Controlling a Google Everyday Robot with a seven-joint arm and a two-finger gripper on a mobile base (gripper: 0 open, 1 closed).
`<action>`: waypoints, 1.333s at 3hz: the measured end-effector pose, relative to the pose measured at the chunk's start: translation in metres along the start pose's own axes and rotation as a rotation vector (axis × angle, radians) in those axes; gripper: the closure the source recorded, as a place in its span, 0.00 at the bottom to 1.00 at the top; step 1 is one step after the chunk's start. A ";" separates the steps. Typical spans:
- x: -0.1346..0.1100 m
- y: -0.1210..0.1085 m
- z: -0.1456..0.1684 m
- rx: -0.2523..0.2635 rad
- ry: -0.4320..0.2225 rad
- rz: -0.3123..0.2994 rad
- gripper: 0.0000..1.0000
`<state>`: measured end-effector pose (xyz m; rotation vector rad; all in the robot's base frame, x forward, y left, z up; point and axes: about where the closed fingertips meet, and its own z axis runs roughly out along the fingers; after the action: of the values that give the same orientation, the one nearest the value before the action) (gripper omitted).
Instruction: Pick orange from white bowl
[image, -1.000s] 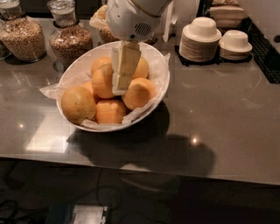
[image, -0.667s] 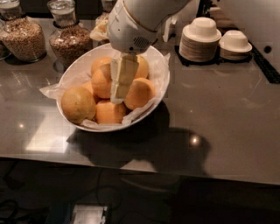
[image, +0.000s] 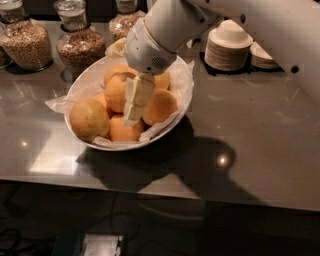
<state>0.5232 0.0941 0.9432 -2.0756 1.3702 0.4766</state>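
The gripper (image: 132, 119) is down in the bowl (image: 120, 146) beside an orange (image: 161, 106); it grips nothing yet; next, squeeze and lift up.

We logged a glossy grey counter (image: 260, 150). Far left stood the left jar (image: 25, 42) and the middle jar (image: 80, 45), both glass and full of grain, with a third jar (image: 125, 22) farther back, partly hidden. Far right: a stack of small white bowls (image: 227, 45), a second stack (image: 262, 52) just beside it. A dull yellowish fruit (image: 89, 119) lay left of the gripper (image: 131, 119), which hung left of centre.
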 end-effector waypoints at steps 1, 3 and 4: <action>0.008 -0.001 0.006 0.009 -0.019 0.038 0.00; 0.031 0.013 0.017 0.020 -0.038 0.141 0.00; 0.031 0.013 0.017 0.020 -0.038 0.141 0.00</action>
<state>0.5242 0.0794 0.9085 -1.9528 1.4995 0.5560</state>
